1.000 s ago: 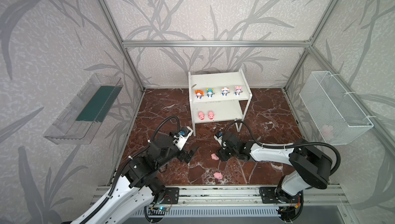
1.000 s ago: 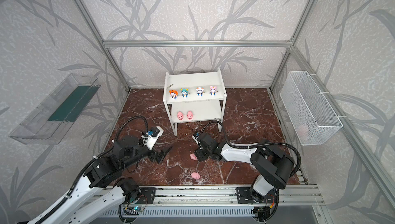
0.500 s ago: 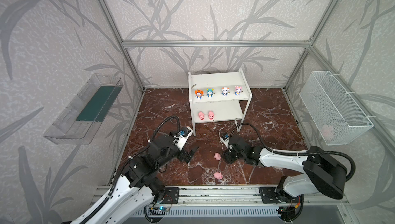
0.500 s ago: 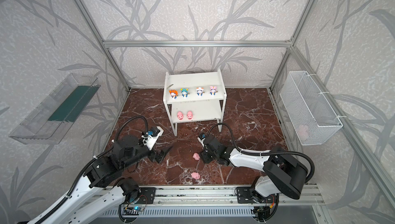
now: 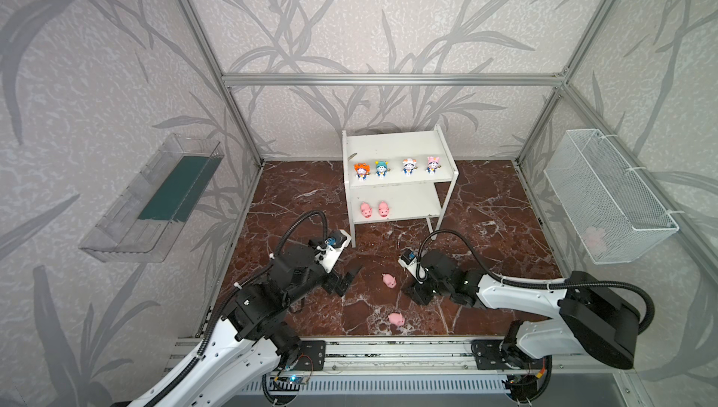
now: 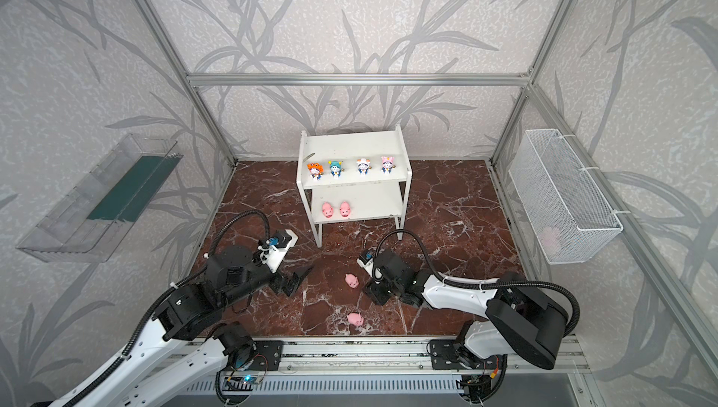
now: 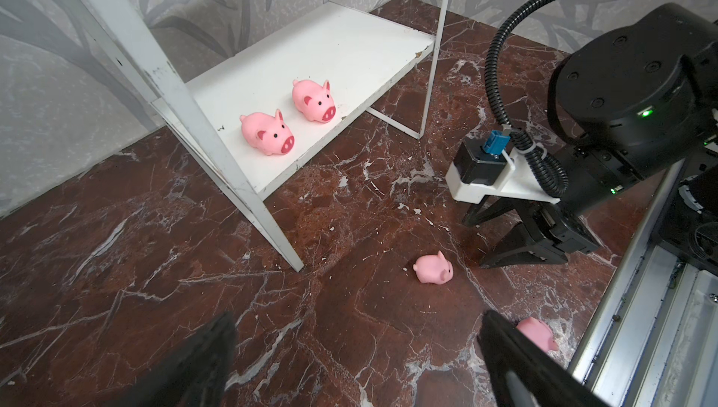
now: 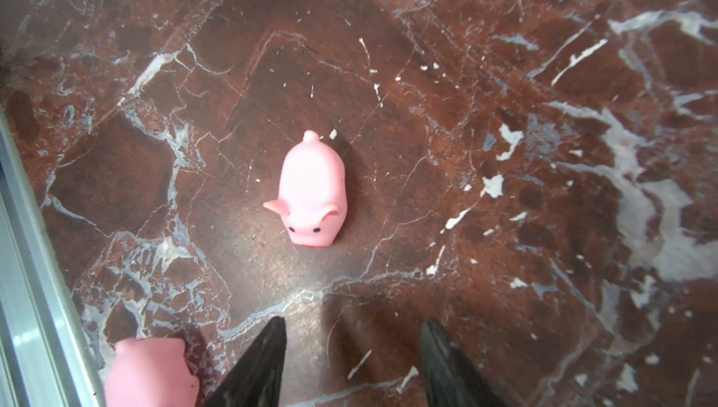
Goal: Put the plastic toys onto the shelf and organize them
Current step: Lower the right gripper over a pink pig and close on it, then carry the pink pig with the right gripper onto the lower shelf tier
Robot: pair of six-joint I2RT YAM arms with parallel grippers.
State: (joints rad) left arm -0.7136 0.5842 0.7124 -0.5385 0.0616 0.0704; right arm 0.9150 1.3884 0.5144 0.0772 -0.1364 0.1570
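Left tool (image 7: 361,347) wide apart, empty; right tool (image 8: 352,325) half-spread, apparently empty, near a pink pig (image 8: 312,191).

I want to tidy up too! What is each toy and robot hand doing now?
Four figurines: upright, top board.
Two shelf pigs: standing, lower board.
Two floor pigs: loose, not shelved.
Left gripper: open, empty.
Right gripper: open, empty, near a floor pig.

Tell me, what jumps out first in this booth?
The white shelf at the back: four colourful cartoon figurines line its upper board, two pink pigs sit on the lower one. A third pig lies on the red marble floor between the left gripper and right gripper, a fourth pig nearer the front rail.
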